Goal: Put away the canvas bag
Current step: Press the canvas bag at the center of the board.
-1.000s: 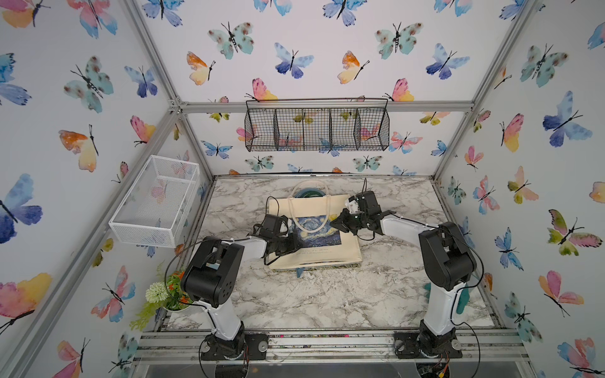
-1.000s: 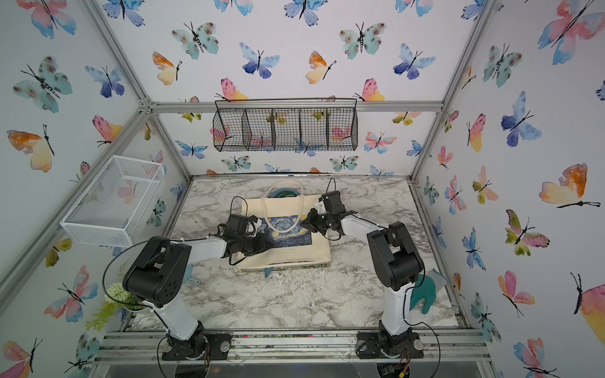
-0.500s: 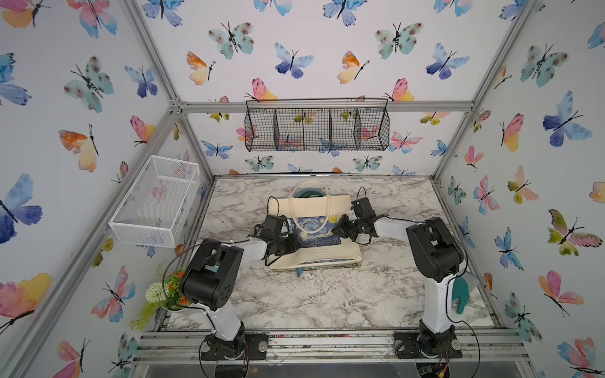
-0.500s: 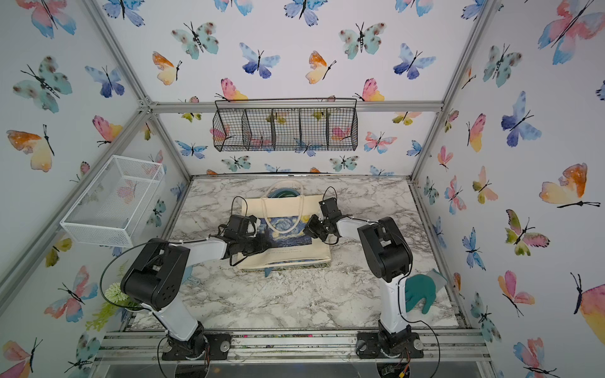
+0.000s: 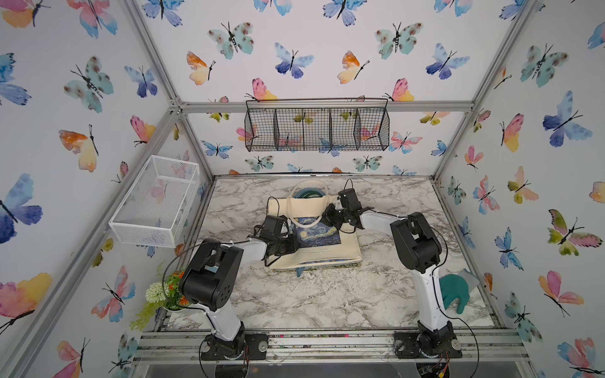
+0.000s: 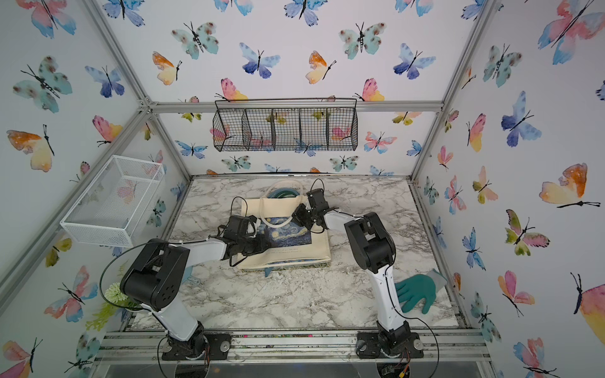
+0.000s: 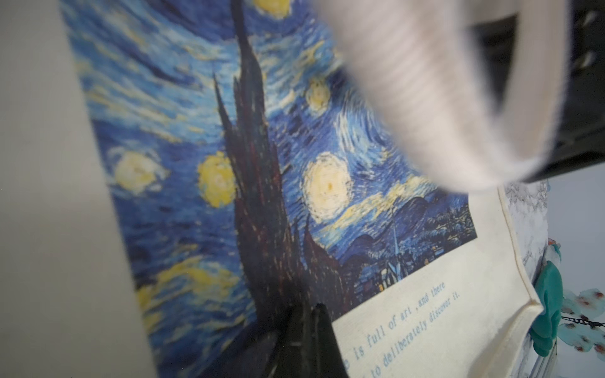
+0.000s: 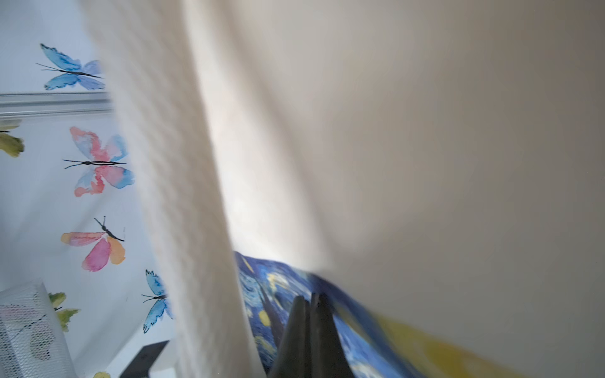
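Observation:
The canvas bag (image 5: 347, 243) (image 6: 316, 243) lies flat on the marble table, cream with a blue starry-night print (image 7: 196, 163). One handle strap (image 5: 307, 224) curls over the print; the other loops behind the bag's far edge. My left gripper (image 5: 296, 243) (image 6: 266, 244) is shut, tips (image 7: 307, 309) resting on the print's left side with nothing between them. My right gripper (image 5: 324, 217) (image 6: 294, 216) is shut too, tips (image 8: 309, 297) low over the print's far right corner, beside the strap (image 8: 170, 163).
A black wire basket (image 5: 317, 129) hangs on the back wall and a white mesh basket (image 5: 154, 199) on the left wall. A teal glove (image 5: 455, 291) lies front right, a flower pot (image 5: 167, 291) front left. A teal ring (image 5: 307, 194) lies behind the bag.
The right gripper has moved a little further left and lower over the print's corner. The left gripper and the bag have stayed put.

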`<state>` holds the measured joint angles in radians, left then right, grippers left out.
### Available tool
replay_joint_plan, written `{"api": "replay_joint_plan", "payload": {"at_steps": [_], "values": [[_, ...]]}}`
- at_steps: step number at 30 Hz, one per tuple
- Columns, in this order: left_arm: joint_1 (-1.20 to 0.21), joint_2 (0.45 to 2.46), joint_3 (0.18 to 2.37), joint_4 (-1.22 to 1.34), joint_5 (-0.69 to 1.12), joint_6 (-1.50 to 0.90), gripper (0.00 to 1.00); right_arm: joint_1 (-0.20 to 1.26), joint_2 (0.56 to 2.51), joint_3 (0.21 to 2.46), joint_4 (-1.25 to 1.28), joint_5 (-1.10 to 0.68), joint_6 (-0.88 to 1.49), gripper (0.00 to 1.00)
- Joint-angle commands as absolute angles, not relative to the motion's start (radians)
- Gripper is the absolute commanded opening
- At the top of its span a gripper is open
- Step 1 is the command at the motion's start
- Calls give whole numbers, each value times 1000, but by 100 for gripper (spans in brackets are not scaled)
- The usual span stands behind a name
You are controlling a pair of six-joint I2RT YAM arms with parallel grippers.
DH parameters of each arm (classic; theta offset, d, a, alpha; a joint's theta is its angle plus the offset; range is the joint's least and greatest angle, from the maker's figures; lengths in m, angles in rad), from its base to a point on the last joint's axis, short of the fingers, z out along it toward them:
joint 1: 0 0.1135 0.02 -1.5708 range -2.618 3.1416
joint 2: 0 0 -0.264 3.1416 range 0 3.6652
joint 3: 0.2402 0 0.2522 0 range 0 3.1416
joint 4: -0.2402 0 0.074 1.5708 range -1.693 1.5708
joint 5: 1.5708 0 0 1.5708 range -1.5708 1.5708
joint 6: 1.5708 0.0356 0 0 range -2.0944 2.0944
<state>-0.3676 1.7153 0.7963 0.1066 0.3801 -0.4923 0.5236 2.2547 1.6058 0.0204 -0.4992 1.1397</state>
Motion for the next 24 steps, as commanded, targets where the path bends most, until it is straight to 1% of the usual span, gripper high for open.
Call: {"api": "replay_joint_plan", "payload": {"at_steps": [1,3,6,9,11,17,22,24], "values": [[-362,1695,756,38,353,-469,0,489,2242,1809,-54,-427,1108,2],[-362,1688,750,43,355,-472,0,463,2239,1890,-85,-383,1085,1],[-361,1678,744,49,357,-472,0,425,2227,1901,-93,-370,1074,1],[-362,1668,739,54,360,-474,0,404,2194,1814,-87,-408,1070,1],[-362,1659,742,58,365,-477,0,402,2149,1712,-60,-422,1058,1],[-356,1610,783,37,382,-461,0,401,2013,1469,-67,-403,937,1],[-344,1551,824,-11,358,-440,0,399,1935,1394,-167,-383,799,1],[-335,1531,833,-40,328,-427,1,399,1909,1374,-221,-358,739,4]]}}
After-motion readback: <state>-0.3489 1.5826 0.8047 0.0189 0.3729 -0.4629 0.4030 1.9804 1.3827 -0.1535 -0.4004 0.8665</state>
